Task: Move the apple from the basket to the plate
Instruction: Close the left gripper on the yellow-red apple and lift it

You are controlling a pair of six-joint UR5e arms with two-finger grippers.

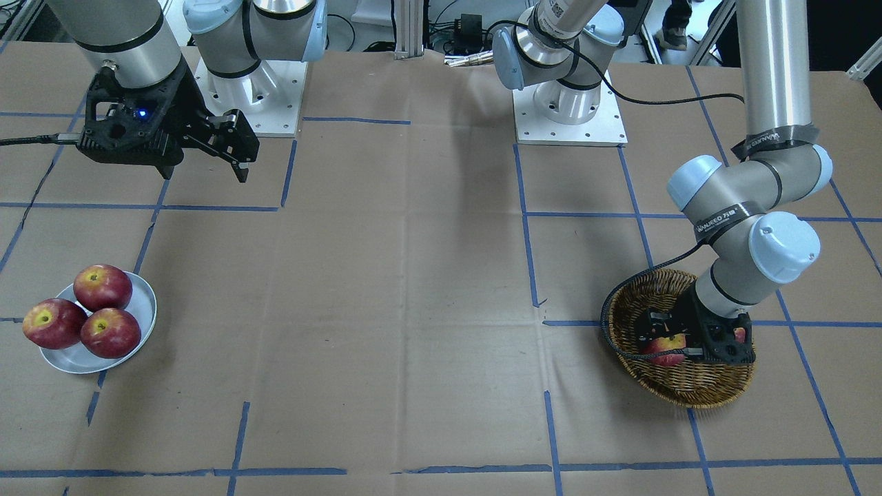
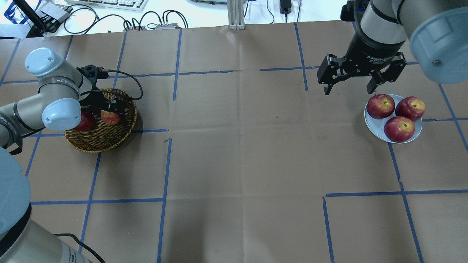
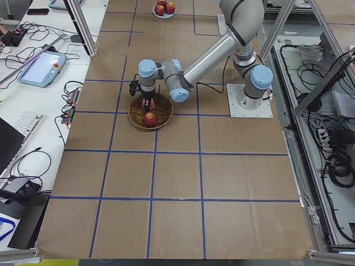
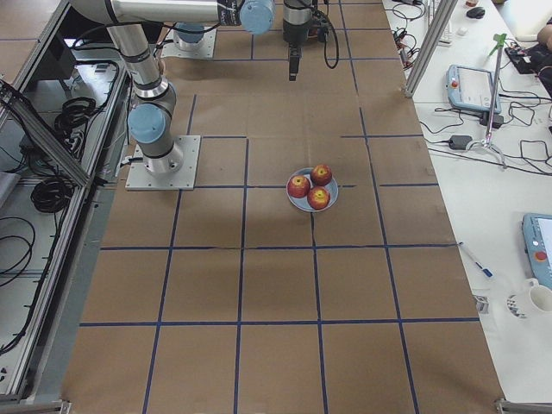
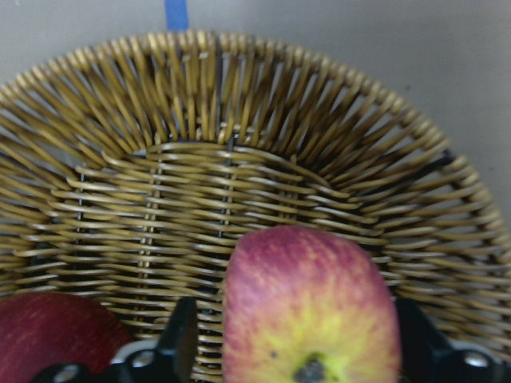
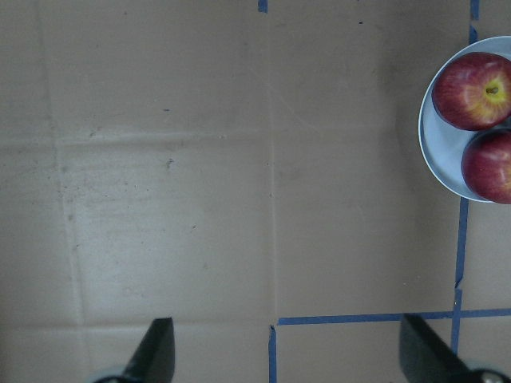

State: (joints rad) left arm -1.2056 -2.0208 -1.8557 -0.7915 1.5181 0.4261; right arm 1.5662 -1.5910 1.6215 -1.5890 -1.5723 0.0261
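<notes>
The apple (image 5: pixel 311 311), light red with yellow streaks, lies in the wicker basket (image 2: pixel 106 140). My left gripper (image 5: pixel 295 355) is down inside the basket with its jaws open on either side of the apple. A strip of wicker shows between the left finger (image 5: pixel 182 339) and the apple. The apple also shows in the overhead view (image 2: pixel 109 117) and in the front-facing view (image 1: pixel 665 344). The pale plate (image 2: pixel 376 128) sits at the far right with three red apples on it. My right gripper (image 2: pixel 348 90) hangs open and empty above the table, just left of the plate.
A darker red apple (image 2: pixel 85 122) lies in the basket beside the left gripper, partly hidden by the wrist. The plate's apples (image 2: pixel 399 128) fill most of it. A cable (image 2: pixel 135 87) loops over the basket's far rim. Blue tape lines cross the brown paper table cover (image 2: pixel 237 146).
</notes>
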